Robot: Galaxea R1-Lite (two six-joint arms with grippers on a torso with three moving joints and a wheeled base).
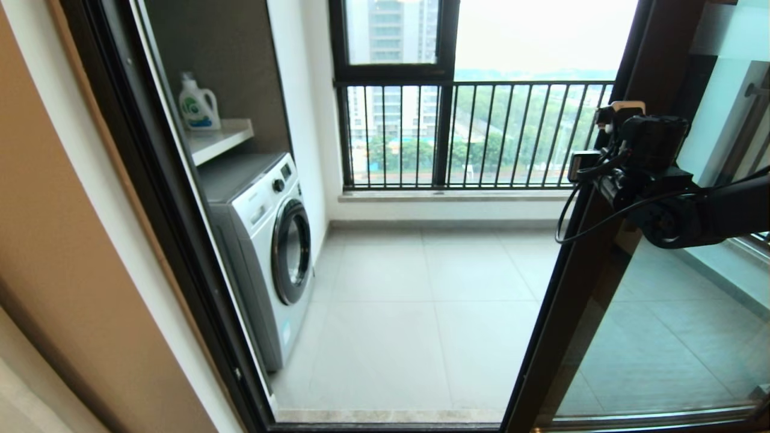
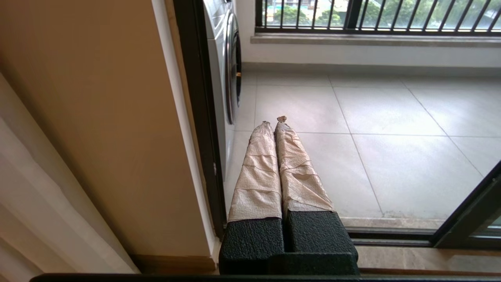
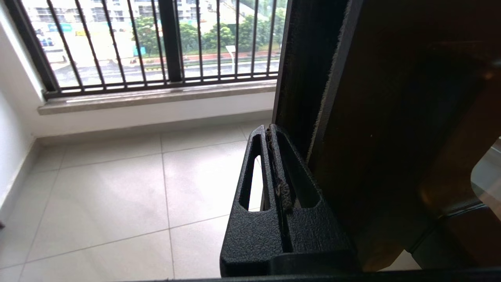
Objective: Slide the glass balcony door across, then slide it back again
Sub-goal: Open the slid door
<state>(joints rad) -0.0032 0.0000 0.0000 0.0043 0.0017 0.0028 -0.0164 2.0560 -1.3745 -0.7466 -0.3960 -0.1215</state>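
Observation:
The glass balcony door (image 1: pixel 662 337) stands at the right of the opening, and its dark brown upright (image 1: pixel 577 270) forms the opening's right side. My right gripper (image 1: pixel 601 144) is at that upright about mid-height. In the right wrist view the right gripper (image 3: pixel 269 131) is shut with nothing between its fingers, one finger lying along the door's leading edge (image 3: pixel 301 78). The door's black bar handle does not show. My left gripper (image 2: pixel 274 121), its fingers wrapped in tan tape, is shut and empty, low by the left door jamb (image 2: pixel 195 117). The door's lower corner (image 2: pixel 469 219) shows there.
A white washing machine (image 1: pixel 271 240) stands inside the balcony at the left, with a shelf and a detergent bottle (image 1: pixel 197 105) above it. The far window with black railing bars (image 1: pixel 481 132) closes the back. Grey floor tiles (image 1: pixel 421 313) fill the opening, and the floor track (image 2: pixel 387 235) runs along the threshold.

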